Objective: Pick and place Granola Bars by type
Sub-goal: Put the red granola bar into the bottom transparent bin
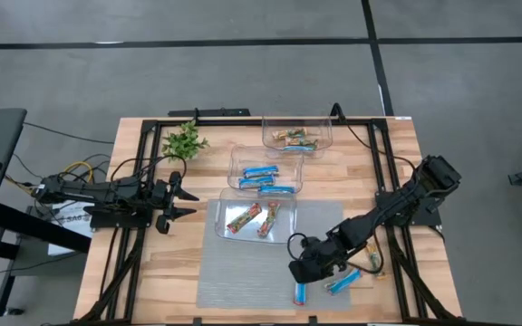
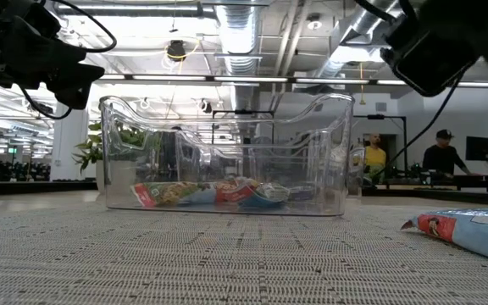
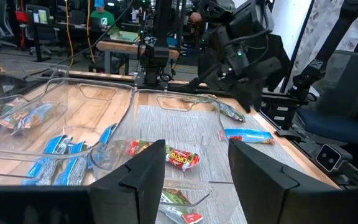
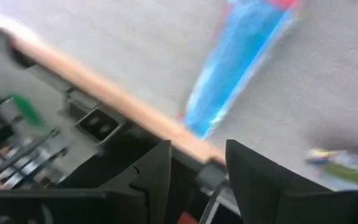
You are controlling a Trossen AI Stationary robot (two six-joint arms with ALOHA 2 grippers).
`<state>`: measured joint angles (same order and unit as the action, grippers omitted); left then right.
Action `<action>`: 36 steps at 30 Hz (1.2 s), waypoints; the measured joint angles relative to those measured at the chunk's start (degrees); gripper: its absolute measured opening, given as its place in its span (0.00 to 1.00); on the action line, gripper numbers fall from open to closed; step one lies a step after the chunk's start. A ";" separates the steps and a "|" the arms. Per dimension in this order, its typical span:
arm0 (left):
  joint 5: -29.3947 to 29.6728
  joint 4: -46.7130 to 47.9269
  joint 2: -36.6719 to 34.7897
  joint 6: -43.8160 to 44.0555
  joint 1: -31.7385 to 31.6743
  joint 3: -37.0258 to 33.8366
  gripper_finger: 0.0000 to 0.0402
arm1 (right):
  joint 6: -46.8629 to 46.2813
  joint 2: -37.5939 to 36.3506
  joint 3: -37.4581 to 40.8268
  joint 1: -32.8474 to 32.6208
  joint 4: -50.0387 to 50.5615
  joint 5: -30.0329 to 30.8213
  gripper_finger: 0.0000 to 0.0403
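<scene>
My right gripper (image 1: 297, 270) hovers open and empty over the grey mat (image 1: 243, 281), just above two bright blue bars (image 1: 302, 292) (image 1: 341, 282) that lie flat on the mat. One blue bar (image 4: 241, 62) shows ahead of its fingers in the right wrist view. My left gripper (image 1: 178, 204) waits open and empty at the table's left. Three clear bins hold sorted bars. Orange-brown bars (image 1: 295, 139) lie in the far bin, blue bars (image 1: 263, 177) in the middle bin, and red multicolour bars (image 1: 252, 217) in the near bin.
A small green plant (image 1: 184, 140) stands at the far left. Another wrapped bar (image 1: 370, 263) lies by the mat's right edge under the right arm. The table's near edge (image 4: 104, 93) is close to the blue bars. People sit at desks beyond the table (image 2: 443, 152).
</scene>
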<state>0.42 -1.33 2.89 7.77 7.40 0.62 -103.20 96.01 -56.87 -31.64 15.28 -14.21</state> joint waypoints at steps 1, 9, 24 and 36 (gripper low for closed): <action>0.01 -0.01 0.00 -0.08 0.00 -0.01 0.42 | -0.03 0.00 0.00 0.00 1.11 0.65 0.35; 0.00 0.01 0.00 -0.01 0.01 -0.01 0.42 | 0.29 0.38 -0.08 -0.11 5.40 6.90 0.30; 0.01 -0.02 0.01 0.17 0.02 0.00 0.42 | 6.23 9.93 -5.55 -1.36 5.33 6.22 0.47; 0.01 -0.01 0.01 0.09 0.02 -0.01 0.42 | 7.21 11.23 -6.51 -1.22 5.72 6.66 0.59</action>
<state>0.43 -1.34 2.90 7.86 7.42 0.61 -95.98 107.24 -63.37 -32.86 21.01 -7.55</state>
